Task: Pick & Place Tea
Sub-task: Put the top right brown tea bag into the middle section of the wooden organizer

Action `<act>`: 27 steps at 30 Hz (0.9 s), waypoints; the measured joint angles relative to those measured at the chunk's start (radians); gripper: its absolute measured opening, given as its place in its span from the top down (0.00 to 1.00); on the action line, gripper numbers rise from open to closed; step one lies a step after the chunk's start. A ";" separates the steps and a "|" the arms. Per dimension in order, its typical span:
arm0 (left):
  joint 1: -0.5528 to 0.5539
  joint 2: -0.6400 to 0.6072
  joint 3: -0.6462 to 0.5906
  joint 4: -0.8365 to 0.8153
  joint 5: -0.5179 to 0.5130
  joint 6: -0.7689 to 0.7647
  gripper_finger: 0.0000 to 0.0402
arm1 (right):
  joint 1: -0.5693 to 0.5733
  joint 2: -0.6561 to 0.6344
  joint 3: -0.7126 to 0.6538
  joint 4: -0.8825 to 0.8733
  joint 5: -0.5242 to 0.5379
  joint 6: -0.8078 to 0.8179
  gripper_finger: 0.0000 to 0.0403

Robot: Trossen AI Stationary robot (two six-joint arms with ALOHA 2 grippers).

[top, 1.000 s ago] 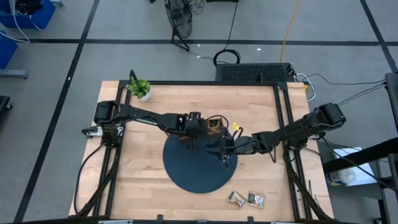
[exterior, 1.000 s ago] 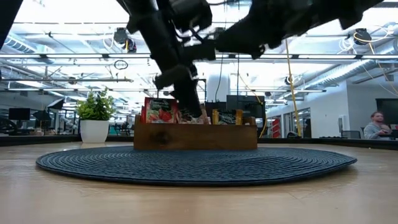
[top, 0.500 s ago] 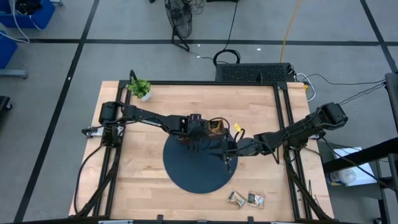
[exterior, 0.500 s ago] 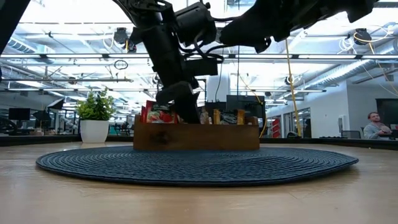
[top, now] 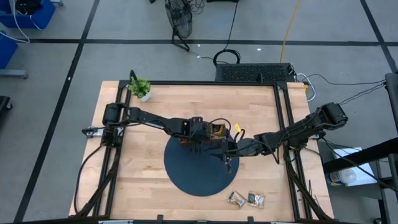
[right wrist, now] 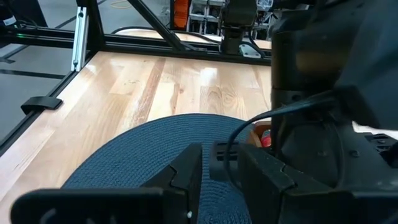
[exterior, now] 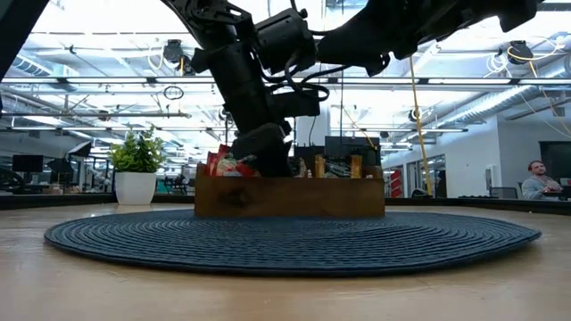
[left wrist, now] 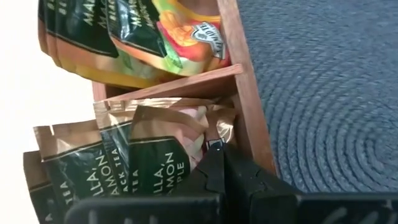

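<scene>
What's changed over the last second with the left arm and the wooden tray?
The left gripper, shut, has dropped into the brown wooden tray, and the tray has slid slightly right in the low view along with the round dark-blue woven mat. The right gripper holds its place above the mat; the two loose sachets haven't moved.

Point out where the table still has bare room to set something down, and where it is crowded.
Bare wood lies between the potted plant and the round mat, and along the table on the left arm's side. Crowded: the wooden tray at the mat's far edge, where the left gripper and right gripper meet, and the near corner holding loose tea sachets.
</scene>
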 joint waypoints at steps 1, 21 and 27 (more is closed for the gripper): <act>-0.005 0.000 -0.001 0.002 -0.026 -0.008 1.00 | 0.000 0.000 0.000 0.000 0.000 0.000 0.78; -0.091 0.017 -0.006 0.007 -0.370 0.046 1.00 | 0.000 0.000 0.000 0.000 -0.003 0.000 0.78; -0.088 0.015 -0.006 0.005 -0.240 0.027 1.00 | 0.000 0.000 0.000 0.002 -0.001 0.000 0.78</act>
